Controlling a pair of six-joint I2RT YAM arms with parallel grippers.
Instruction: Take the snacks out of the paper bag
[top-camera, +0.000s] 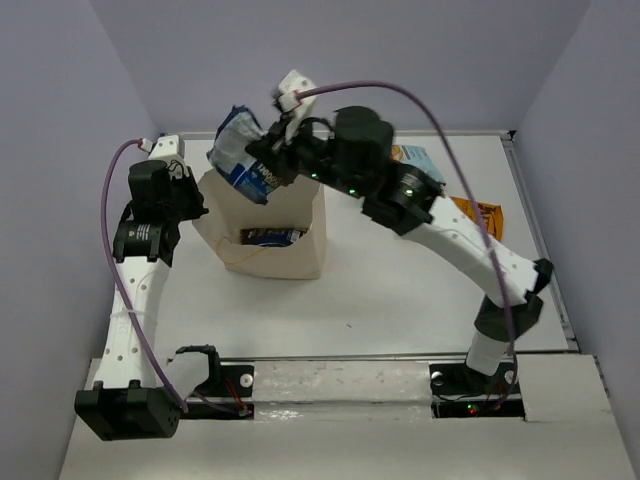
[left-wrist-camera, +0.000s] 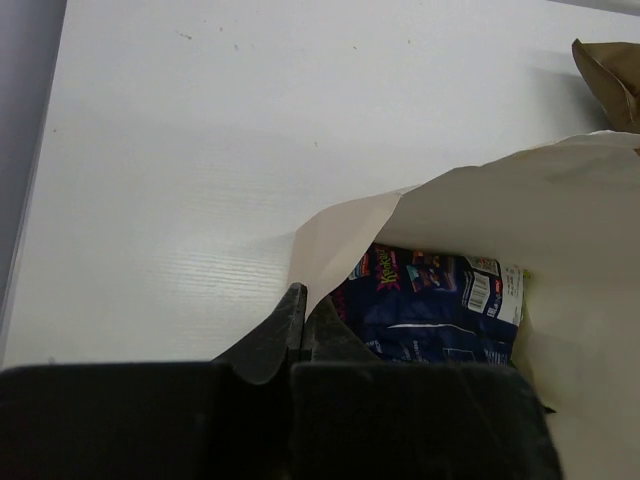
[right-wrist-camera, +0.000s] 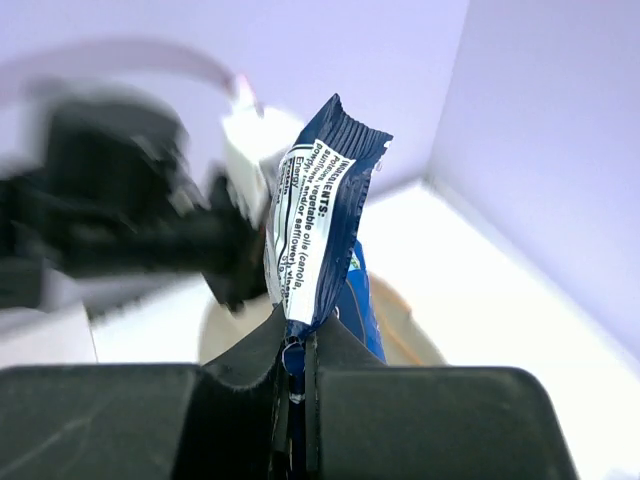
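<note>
The right fingers are pressed together on the lower end of the blue bag. The bag stands up out of them, with its white ingredients panel facing the wrist camera and its crimped top edge uppermost. From above, this blue bag hangs in the air over the far left rim of the paper bag, clear of the opening.

The left fingers are closed flat on the paper bag's left rim, with the thin wall pinched between them and the mouth held open. Just past that pinched edge, the dark bag lies inside the paper bag. It also shows through the opening in the top view.

The paper bag stands upright on the tabletop, in its left half and nearer the far edge than the near one. The left arm reaches it from the left side. The right arm crosses over from the near right corner.

The light blue bag lies on the tabletop close to the far edge in the right half, partly hidden by the right arm. The orange bag lies near the right edge, well apart from the paper bag.
</note>
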